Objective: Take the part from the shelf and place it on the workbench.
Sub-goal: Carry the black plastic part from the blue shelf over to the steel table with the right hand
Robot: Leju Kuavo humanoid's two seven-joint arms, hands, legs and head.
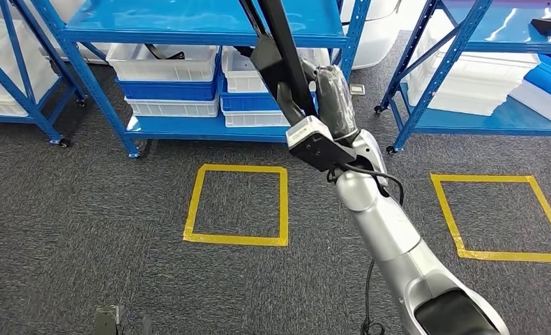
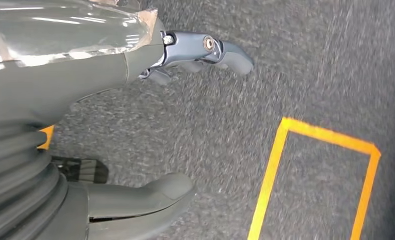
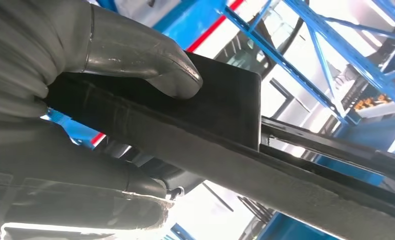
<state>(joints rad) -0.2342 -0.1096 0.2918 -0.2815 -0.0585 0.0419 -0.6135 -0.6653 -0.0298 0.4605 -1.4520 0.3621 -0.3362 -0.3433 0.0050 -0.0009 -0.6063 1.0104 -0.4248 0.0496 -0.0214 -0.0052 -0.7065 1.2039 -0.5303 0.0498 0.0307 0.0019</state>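
Note:
The part (image 1: 278, 49) is a long black bar with a flat black plate at its lower end. It rises steeply past the blue shelf's top board. My right hand (image 1: 334, 94) is raised in front of the shelf and grips the part at the plate end. In the right wrist view the thumb (image 3: 140, 57) presses on the flat black plate (image 3: 225, 107), and the bar runs on past it. My left hand (image 2: 85, 80) hangs over the grey carpet with its fingers (image 2: 210, 50) and thumb apart and nothing between them.
A blue shelf (image 1: 210, 28) ahead carries white and blue bins (image 1: 167, 73) on its lower level. A second blue shelf (image 1: 468, 118) stands at the right with white bins. Two yellow tape squares (image 1: 238, 204) (image 1: 499, 216) mark the carpet.

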